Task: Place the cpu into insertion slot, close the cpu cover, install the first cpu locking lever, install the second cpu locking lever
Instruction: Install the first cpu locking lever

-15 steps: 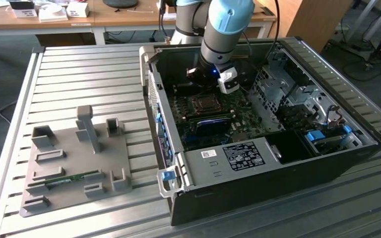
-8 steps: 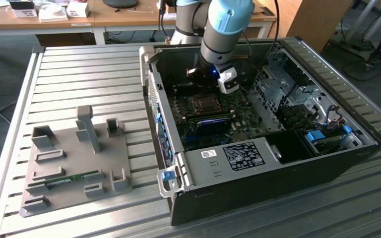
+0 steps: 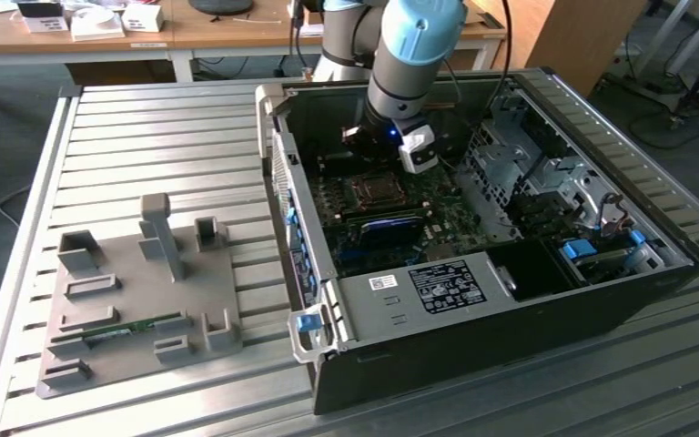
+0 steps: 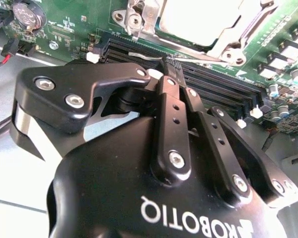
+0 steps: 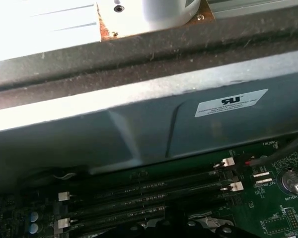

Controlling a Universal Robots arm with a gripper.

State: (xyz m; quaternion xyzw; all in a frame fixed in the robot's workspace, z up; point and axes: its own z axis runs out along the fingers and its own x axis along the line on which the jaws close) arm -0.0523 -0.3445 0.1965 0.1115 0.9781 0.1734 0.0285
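Hovering just beside the insertion slot (image 4: 203, 25), the gripper (image 4: 170, 67) has its fingers pressed together, empty; drifting sideways risks scraping the memory slots (image 4: 218, 89).

A lab: robot arm (image 3: 410, 55), open computer case (image 3: 483, 246), slatted metal table (image 3: 143, 146), desks behind.

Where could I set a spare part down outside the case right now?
The ribbed table is bare between the grey fixture plate and the far edge, at the exterior view's left of the open computer case. Inside the case it is crowded: the gripper sits over the memory slots beside the cpu cover.
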